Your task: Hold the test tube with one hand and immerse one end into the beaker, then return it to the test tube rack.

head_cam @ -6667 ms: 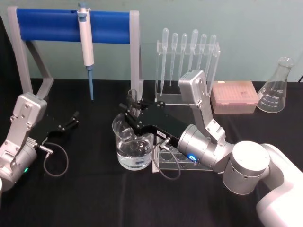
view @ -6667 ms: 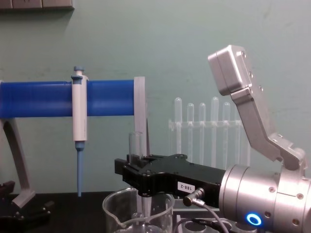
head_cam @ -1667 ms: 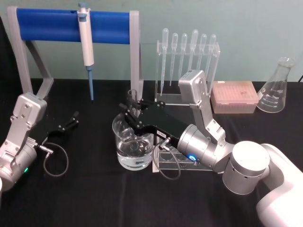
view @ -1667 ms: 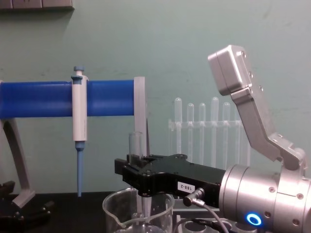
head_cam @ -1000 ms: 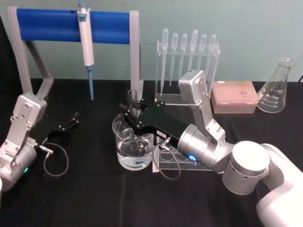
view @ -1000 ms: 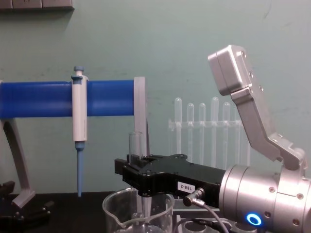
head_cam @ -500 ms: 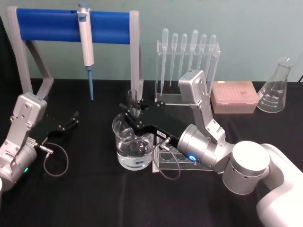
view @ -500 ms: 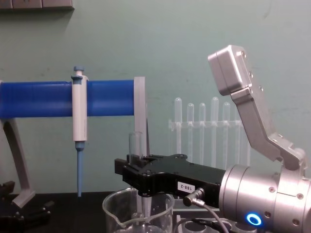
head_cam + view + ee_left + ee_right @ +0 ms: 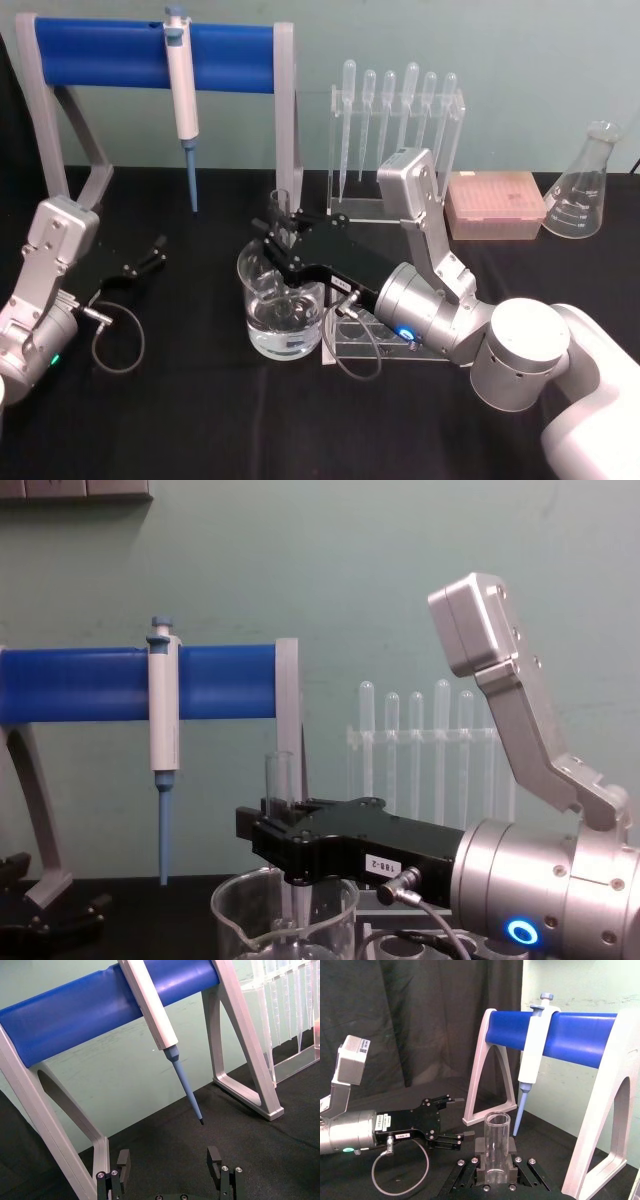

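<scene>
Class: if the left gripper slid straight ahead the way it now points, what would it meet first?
Probably the pipette tip, hanging from the stand ahead of the open left gripper. Depth is unclear, so it might pass beneath.

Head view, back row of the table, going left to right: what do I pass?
white-and-blue pipette → rack of plastic pipettes → pink box → conical flask
</scene>
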Controlling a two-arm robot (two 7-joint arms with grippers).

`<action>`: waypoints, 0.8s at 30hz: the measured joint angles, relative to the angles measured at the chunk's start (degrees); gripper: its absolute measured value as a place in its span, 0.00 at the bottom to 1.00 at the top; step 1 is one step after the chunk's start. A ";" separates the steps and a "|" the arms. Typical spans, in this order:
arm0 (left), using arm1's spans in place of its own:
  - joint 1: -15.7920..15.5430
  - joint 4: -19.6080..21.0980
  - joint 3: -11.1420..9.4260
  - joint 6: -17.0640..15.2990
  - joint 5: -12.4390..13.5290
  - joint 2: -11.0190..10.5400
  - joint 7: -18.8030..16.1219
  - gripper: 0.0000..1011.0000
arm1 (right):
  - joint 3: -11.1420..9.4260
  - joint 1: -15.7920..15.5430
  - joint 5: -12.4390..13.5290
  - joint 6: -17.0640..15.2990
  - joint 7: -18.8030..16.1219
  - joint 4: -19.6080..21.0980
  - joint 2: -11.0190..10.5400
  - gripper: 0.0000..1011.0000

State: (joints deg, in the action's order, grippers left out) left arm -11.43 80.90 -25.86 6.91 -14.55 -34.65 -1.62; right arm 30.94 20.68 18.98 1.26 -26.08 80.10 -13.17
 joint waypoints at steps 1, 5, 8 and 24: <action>0.00 0.00 0.00 0.00 0.00 0.00 0.00 0.99 | 0.00 0.00 0.00 0.00 0.00 0.00 0.00 0.22; 0.00 0.00 0.00 0.00 0.00 0.00 0.00 0.99 | 0.00 0.00 0.00 0.00 0.00 0.00 0.00 0.22; 0.00 0.00 0.00 0.00 0.00 0.00 0.00 0.99 | 0.00 0.00 0.00 0.00 0.00 0.00 0.00 0.22; 0.00 0.00 0.00 0.00 0.00 0.00 0.00 0.99 | 0.00 0.00 0.00 0.00 0.00 0.00 0.00 0.22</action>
State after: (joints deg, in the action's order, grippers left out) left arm -11.43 80.90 -25.86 6.91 -14.55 -34.64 -1.62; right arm 30.93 20.68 18.98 1.26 -26.08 80.11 -13.17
